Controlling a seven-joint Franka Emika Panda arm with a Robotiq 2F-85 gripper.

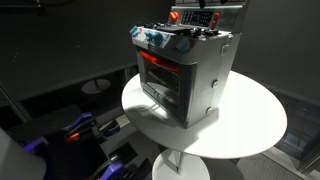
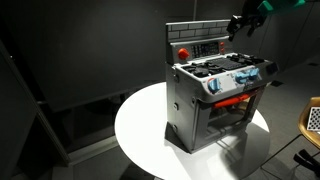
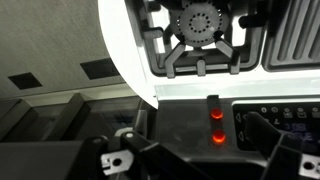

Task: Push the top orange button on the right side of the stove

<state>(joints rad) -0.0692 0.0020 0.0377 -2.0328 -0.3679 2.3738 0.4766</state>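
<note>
The tool (image 3: 190,140), its 2 fingers (image 3: 120,158) spread wide, hangs just above the stove (image 2: 215,95), close to its upright back panel (image 2: 205,45). The stove stands on the round white worktop (image 2: 140,130). The orange buttons (image 3: 214,113) glow in a tight column between the fingers. With the fingers spread, 1 could slip past the top button, press its neighbour, or tip the light stove backward.

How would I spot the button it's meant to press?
Find the silver-grey toy stove on the round white table. On its upright back panel, at the right-hand end as you face the red-glowing door, sit two round glowing buttons. The top orange button is the one farther from the black burner grate.
</note>
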